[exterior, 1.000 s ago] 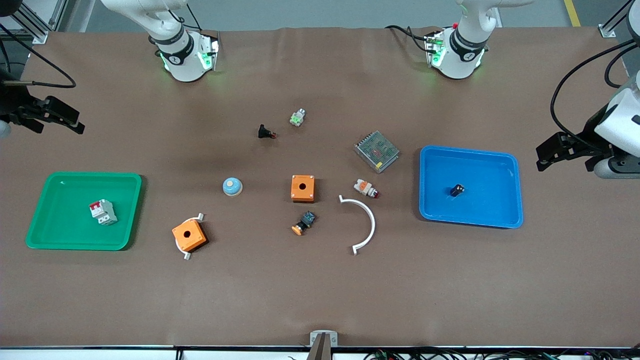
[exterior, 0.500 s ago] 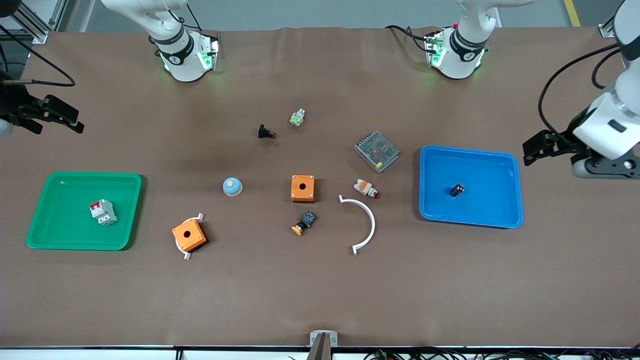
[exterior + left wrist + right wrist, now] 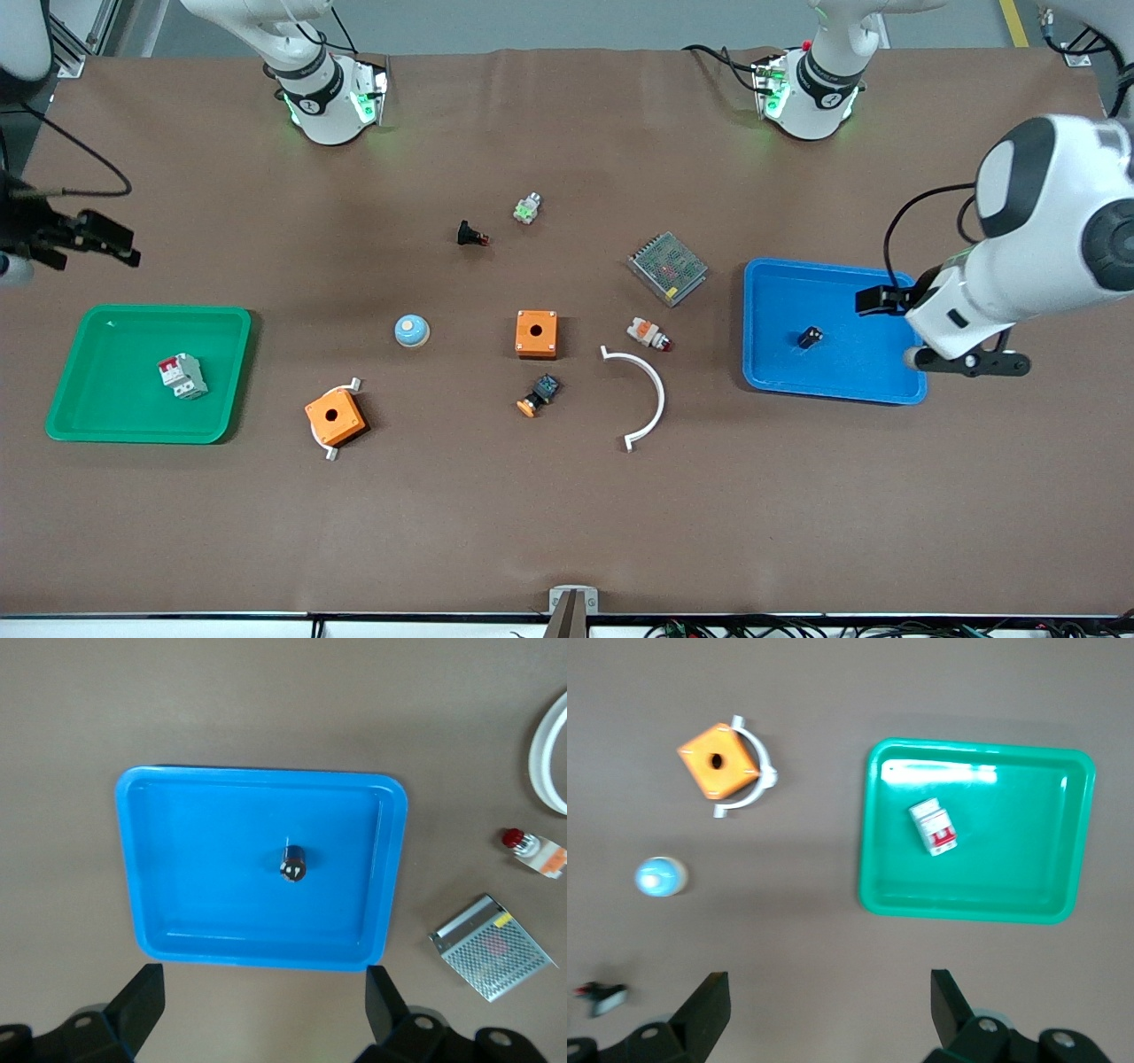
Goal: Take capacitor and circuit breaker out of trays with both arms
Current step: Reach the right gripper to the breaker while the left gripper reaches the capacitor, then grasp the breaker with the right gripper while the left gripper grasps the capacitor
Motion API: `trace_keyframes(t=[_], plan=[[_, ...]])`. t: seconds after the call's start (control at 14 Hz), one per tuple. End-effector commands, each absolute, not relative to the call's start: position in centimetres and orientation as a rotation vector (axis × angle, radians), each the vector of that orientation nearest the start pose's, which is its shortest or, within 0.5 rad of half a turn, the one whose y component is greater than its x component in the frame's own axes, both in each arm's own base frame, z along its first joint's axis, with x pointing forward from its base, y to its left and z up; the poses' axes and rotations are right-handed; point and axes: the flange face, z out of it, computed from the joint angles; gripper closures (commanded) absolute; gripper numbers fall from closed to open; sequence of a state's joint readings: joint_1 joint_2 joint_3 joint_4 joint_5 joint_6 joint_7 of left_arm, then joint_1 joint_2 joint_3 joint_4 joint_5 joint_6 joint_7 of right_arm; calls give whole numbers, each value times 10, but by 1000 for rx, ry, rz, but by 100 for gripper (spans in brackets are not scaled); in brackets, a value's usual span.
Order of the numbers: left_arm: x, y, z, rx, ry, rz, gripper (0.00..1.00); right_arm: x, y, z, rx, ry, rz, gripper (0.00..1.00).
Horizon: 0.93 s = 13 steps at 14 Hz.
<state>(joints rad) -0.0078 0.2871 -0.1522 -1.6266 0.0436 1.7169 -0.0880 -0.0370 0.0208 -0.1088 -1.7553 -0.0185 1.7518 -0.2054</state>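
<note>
Both look light and rigid. The capacitor (image 3: pixel 810 337) in the blue tray (image 3: pixel 771 372) is tiny, so the open left gripper (image 3: pixel 877 299) above must pinch its flanks; the circuit breaker (image 3: pixel 182 375) suits the open right gripper (image 3: pixel 111 241), across its flat sides.

Up in the air, the left gripper (image 3: pixel 873 299) hangs over the shallow blue plastic tray (image 3: pixel 771 372) at the left arm's end, jaws spread. Inside sits the tiny black cylindrical capacitor (image 3: pixel 809 337), at eight o'clock from the gripper, untouched. The right gripper (image 3: pixel 122 252) hovers at eleven o'clock of the shallow green plastic tray (image 3: pixel 106 416), jaws apart too. The small white-grey circuit breaker (image 3: pixel 182 376) with red levers lies in that tray.
</note>
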Motion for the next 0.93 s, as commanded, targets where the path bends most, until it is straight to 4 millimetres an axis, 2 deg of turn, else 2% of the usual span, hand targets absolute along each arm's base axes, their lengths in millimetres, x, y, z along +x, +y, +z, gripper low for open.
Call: trace_keyframes(t=[0.0, 0.21, 0.43, 0.57, 0.71, 0.86], plan=[[603, -87, 385, -3123, 125, 240, 0, 586, -118, 488, -3172, -211, 88, 2], [592, -89, 316, -3132, 133, 249, 0, 607, -149, 414, -3149, -382, 137, 5], [578, -87, 263, -3131, 142, 255, 0, 618, -173, 349, -3112, -545, 167, 8], [565, -87, 240, -3137, 147, 237, 0, 618, -186, 319, -3083, -631, 178, 10], [559, -88, 219, -3146, 145, 219, 1, 615, -188, 289, -3079, -700, 151, 12], [554, -88, 207, -3147, 148, 216, 4, 607, -184, 262, -3083, -715, 129, 12]])
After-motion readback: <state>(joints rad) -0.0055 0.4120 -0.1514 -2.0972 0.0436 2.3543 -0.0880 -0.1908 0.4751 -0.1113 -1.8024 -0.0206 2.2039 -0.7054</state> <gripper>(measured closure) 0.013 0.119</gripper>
